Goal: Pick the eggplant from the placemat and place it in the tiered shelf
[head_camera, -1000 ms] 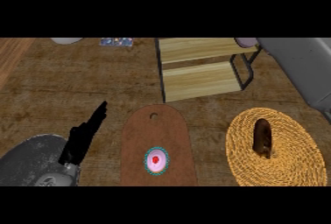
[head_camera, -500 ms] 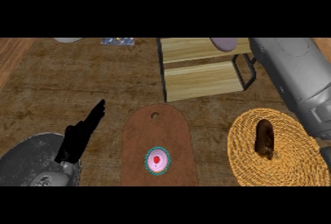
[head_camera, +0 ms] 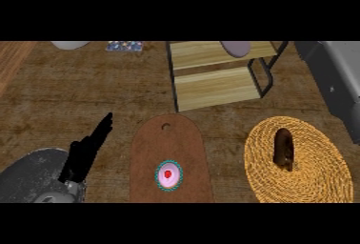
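Wooden table [head_camera: 84, 95]: eggplant [head_camera: 283, 148] lies on the tiered shelf; left hand [head_camera: 88, 150] rests unmoved, fingers straight; right forearm [head_camera: 337, 81] has drawn back, its fingers unseen.

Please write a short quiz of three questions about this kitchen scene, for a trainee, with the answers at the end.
1. True or false: the eggplant lies on the placemat.
2. What stands on the board? A) a cup B) a small cupcake C) a knife
3. Which robot hand shows in the view?

Key
1. False.
2. B, the cupcake.
3. The left robot hand, open at lower left. On the right only the forearm shows, beside the shelf.
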`<state>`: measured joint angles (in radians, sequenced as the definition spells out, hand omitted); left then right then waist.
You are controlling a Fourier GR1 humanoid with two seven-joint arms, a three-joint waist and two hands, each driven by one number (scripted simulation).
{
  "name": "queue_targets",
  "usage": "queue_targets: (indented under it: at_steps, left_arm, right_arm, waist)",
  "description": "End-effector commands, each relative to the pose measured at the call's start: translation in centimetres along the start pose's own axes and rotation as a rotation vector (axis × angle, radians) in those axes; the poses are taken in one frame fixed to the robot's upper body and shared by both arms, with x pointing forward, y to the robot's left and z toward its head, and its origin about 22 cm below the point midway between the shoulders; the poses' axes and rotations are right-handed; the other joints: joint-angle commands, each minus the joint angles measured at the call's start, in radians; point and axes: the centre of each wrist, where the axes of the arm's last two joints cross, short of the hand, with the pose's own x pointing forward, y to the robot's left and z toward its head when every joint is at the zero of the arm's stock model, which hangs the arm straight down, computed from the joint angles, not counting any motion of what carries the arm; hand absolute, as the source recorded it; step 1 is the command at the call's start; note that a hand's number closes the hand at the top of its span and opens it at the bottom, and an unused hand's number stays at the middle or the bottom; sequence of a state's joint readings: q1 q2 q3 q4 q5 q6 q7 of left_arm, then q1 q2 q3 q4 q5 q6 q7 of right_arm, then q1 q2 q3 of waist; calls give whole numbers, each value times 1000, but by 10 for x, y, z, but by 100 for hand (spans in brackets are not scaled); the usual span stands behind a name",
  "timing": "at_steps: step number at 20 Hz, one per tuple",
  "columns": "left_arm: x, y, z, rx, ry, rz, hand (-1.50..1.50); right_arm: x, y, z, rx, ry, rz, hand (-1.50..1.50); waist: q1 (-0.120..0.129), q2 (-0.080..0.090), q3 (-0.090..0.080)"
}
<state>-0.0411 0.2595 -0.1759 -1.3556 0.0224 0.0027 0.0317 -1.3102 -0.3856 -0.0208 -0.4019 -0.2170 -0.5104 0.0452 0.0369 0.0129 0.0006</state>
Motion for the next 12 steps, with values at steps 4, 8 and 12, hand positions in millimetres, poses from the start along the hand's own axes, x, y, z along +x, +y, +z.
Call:
queue_targets:
  at_steps: [4,8,12]
  left_arm:
    - [1,-3,-3,33,20,20,0]
    - [4,12,9,44,25,12,0]
    - [-9,32,11,69,40,8,0]
  right_arm:
    - [-11,-94,-26,-319,26,-32,-150]
    - [-32,-162,-26,-328,60,13,-150]
    - [-37,-220,-16,-271,26,34,-150]
  waist:
    - [-44,-12,0]
    - [-55,-22,0]
    - [-64,-22,-1]
